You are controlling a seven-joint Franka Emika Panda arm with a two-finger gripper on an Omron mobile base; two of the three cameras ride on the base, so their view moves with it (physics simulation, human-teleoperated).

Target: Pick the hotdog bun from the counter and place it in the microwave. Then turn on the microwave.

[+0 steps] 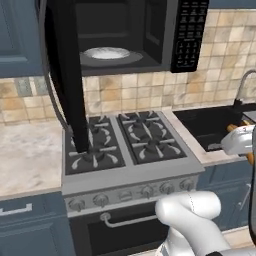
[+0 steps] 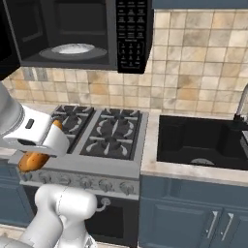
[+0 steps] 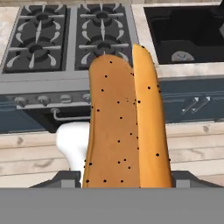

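Observation:
My gripper (image 2: 42, 144) is shut on the hotdog bun (image 3: 124, 127), a long golden-brown speckled bun split lengthwise. In the hand view the bun rises between my fingertips. Its orange ends stick out of the white hand (image 1: 239, 141) in the right base view (image 2: 31, 162), held in the air in front of the stove's front edge. The black microwave (image 1: 150, 35) hangs above the stove with its door (image 1: 67, 75) swung wide open. A white plate (image 1: 106, 52) lies inside it, and the keypad (image 2: 128, 31) is on its right. The counter (image 1: 27, 155) lies left of the stove.
A black gas stove (image 1: 125, 140) with a row of knobs (image 2: 87, 183) sits under the microwave. A dark sink (image 2: 203, 140) with a faucet (image 1: 241, 87) is to the right. Blue cabinet fronts (image 2: 193, 218) and a wooden floor (image 3: 26, 153) are below.

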